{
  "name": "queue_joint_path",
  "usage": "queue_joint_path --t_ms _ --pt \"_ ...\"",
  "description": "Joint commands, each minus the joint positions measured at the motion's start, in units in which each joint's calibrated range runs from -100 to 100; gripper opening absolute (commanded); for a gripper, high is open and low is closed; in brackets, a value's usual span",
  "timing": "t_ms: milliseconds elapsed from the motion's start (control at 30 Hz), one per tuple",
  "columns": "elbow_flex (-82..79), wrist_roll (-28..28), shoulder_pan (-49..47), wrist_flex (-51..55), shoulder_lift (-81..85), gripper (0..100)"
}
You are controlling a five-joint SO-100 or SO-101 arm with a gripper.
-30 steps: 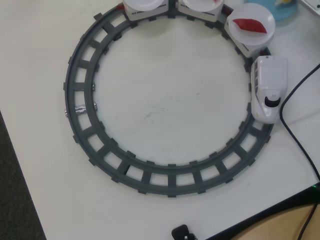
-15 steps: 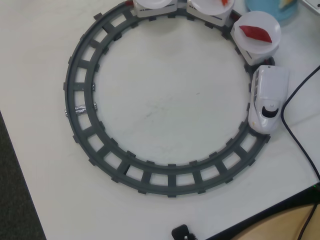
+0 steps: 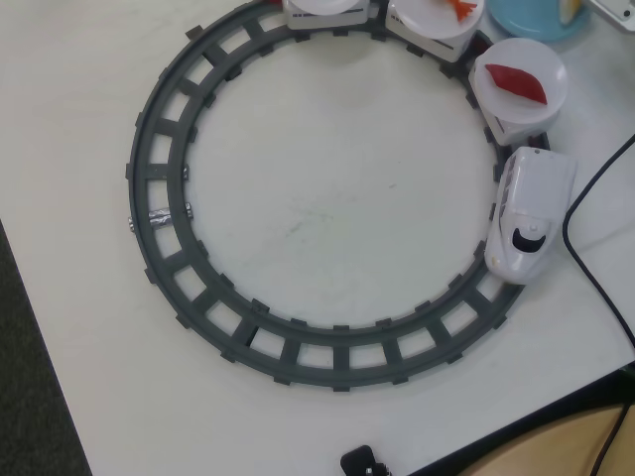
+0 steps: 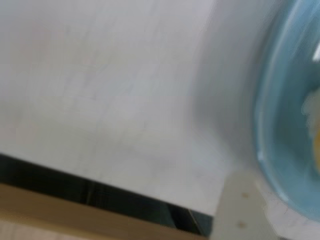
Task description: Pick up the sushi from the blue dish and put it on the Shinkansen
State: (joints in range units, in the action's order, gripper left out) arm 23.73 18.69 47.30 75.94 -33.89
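In the overhead view the white Shinkansen stands on the right side of the grey ring track, nose toward the bottom. Behind it come cars topped with white plates; one plate carries a red flat piece, the one behind an orange piece. The blue dish is cut by the top edge, with a pale sushi piece in it. The blurred wrist view shows the blue dish at right. Of my gripper only one white finger shows, just beside the dish rim.
A black cable curves along the right of the train. A small black object sits at the bottom edge. The table ends at dark floor on the left and at a wooden edge bottom right.
The train has run clockwise along the track: the nose moved down and the cars moved right. The plate with the orange piece has come into view.
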Motion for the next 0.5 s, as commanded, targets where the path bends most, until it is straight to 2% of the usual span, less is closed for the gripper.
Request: queue_joint_path --t_ms 0,167,333,467 --pt "2.57 -0.08 -0.3 -0.42 0.95 22" --pt "2.48 0.39 -0.3 0.1 3.29 22" --pt "2.48 0.55 0.23 0.87 4.79 31" --pt "2.48 0.6 0.32 2.41 6.38 32"
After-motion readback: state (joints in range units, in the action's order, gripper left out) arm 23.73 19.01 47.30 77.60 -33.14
